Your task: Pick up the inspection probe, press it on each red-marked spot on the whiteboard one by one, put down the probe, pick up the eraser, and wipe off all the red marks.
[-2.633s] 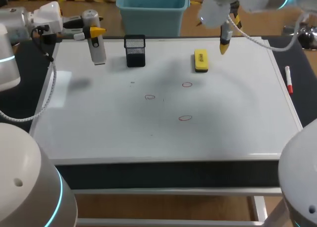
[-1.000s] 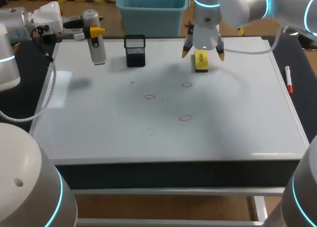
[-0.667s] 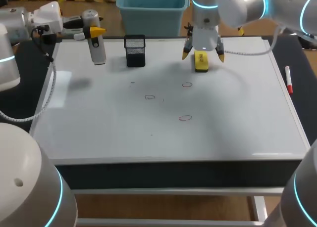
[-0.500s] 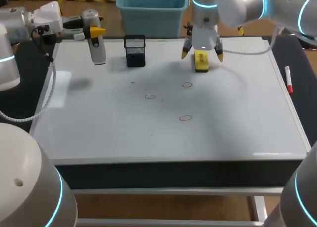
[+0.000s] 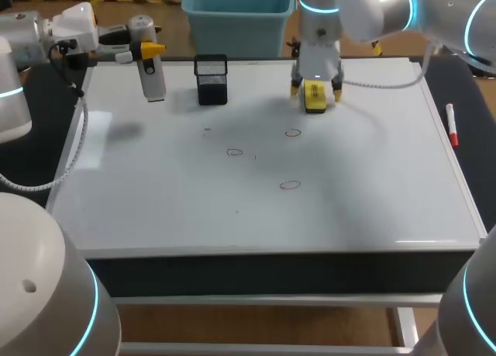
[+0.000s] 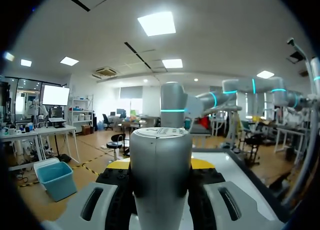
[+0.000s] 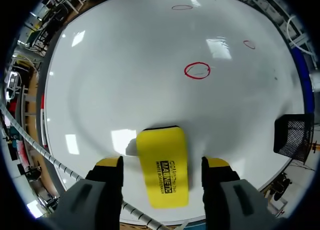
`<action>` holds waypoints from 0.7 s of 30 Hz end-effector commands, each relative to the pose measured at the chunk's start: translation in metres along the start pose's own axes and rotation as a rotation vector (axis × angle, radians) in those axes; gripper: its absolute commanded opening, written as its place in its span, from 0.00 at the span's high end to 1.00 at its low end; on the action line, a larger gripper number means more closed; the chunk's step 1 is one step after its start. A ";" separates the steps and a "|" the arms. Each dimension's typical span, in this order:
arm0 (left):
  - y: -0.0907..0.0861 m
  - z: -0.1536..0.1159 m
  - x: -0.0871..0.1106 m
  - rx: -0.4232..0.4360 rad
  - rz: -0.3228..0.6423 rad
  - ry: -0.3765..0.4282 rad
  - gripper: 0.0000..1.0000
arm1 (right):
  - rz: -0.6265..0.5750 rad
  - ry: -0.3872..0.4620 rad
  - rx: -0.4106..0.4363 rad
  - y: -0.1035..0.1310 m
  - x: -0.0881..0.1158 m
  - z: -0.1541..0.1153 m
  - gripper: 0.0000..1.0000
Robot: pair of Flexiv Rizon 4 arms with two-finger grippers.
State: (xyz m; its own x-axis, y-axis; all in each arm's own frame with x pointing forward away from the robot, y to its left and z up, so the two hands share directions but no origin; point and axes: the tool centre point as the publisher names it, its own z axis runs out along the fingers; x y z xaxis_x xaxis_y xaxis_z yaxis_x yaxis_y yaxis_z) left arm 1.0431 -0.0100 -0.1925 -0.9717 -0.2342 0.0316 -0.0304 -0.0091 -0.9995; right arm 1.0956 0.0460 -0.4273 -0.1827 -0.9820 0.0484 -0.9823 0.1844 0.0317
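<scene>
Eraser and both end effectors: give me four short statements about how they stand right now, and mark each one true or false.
1. The yellow eraser lies between the right end effector's fingers. True.
2. The right end effector holds the eraser up off the whiteboard. False: it lies on the board, with open fingers on either side.
3. Three red marks show on the whiteboard. True.
4. The left end effector is empty. False: it grips the inspection probe.
</scene>
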 end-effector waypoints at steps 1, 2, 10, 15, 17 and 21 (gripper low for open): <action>0.000 0.001 0.000 0.001 0.002 -0.001 1.00 | -0.001 -0.006 0.003 0.002 0.003 -0.007 1.00; 0.000 0.001 0.000 0.001 0.002 -0.001 1.00 | 0.000 -0.007 0.003 0.002 0.003 -0.008 1.00; 0.000 0.001 0.000 0.001 0.002 -0.001 1.00 | 0.040 -0.006 0.030 0.001 0.010 -0.018 1.00; 0.000 0.001 0.000 0.001 0.002 -0.001 1.00 | 0.096 -0.003 0.043 -0.005 0.021 -0.023 1.00; 0.000 0.001 0.000 0.001 0.002 -0.001 1.00 | 0.118 -0.004 0.047 -0.008 0.027 -0.026 1.00; 0.000 0.001 0.000 0.001 0.002 -0.001 1.00 | 0.180 -0.002 0.060 -0.014 0.043 -0.031 1.00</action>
State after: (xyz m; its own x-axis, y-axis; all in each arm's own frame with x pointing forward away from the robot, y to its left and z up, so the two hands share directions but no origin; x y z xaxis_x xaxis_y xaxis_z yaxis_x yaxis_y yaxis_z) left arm 1.0430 -0.0101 -0.1925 -0.9717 -0.2342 0.0317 -0.0304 -0.0092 -0.9995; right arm 1.1055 0.0114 -0.4033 -0.3489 -0.9357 0.0524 -0.9371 0.3476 -0.0335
